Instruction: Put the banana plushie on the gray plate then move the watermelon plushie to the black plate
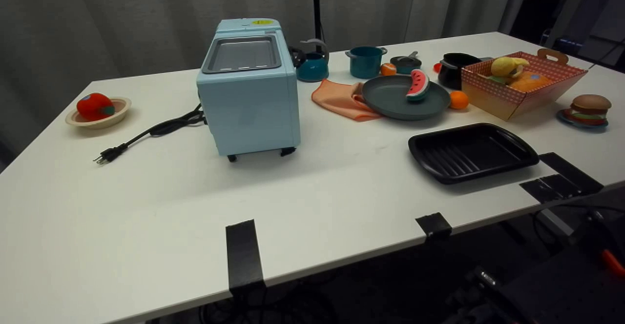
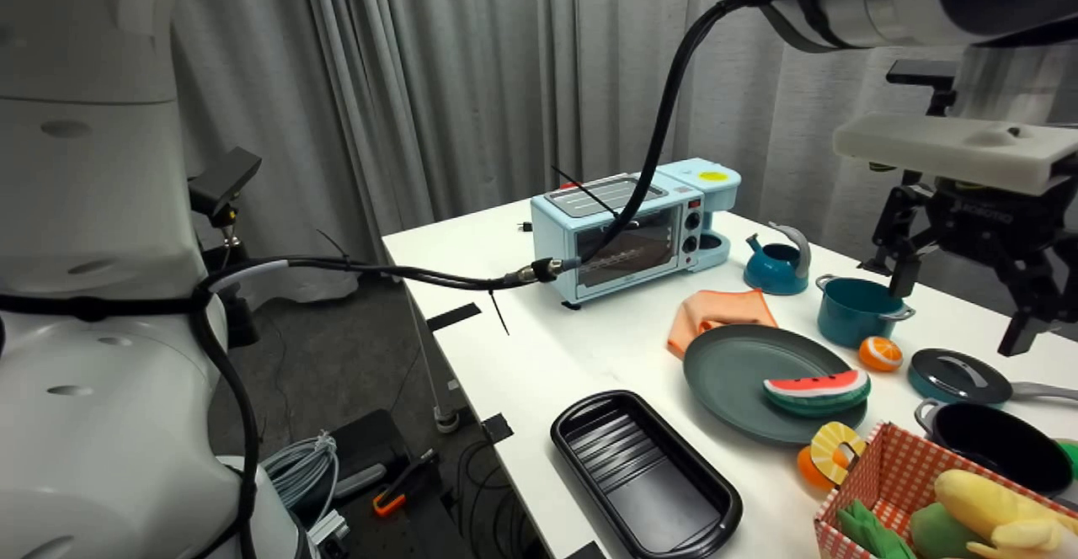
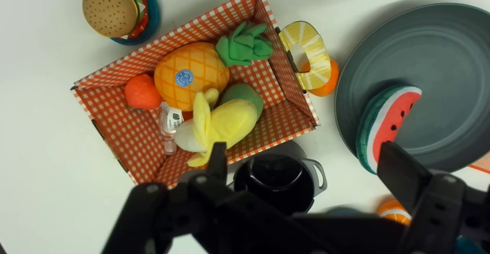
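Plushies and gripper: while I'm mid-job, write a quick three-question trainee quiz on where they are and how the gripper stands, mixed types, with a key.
1. True or false: the watermelon plushie lies on the black plate.

2. Which of these holds the banana plushie?
a) the teal pot
b) the red-checked basket
c) the beige dish

3. Fill in the missing word: the gripper is ____ and holds nothing.

Key:
1. False; it lies on the gray plate.
2. b
3. open
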Controlling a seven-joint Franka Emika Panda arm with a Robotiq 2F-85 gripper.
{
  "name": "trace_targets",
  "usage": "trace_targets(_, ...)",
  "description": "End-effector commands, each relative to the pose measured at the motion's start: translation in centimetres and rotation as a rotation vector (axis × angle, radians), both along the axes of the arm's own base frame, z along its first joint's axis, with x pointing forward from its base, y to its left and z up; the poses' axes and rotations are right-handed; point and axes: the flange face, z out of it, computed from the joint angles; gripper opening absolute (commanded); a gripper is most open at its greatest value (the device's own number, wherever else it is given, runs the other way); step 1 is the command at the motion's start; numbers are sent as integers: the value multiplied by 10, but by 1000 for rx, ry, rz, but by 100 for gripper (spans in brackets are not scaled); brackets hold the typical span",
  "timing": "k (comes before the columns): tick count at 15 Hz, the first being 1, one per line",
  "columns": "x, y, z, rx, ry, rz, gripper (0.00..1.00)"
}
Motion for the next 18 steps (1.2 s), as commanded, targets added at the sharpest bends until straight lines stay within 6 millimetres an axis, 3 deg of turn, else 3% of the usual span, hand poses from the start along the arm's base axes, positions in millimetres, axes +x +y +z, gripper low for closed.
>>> trace_targets(1,8,-5,-9,-10,29,-9,100)
trace_targets(6,22,-26,-51,16,89,-32,100)
trace_targets(13,40,-76,-122,31,180,-92,100)
trace_targets(18,59,-93,-154,52,223,-114,100)
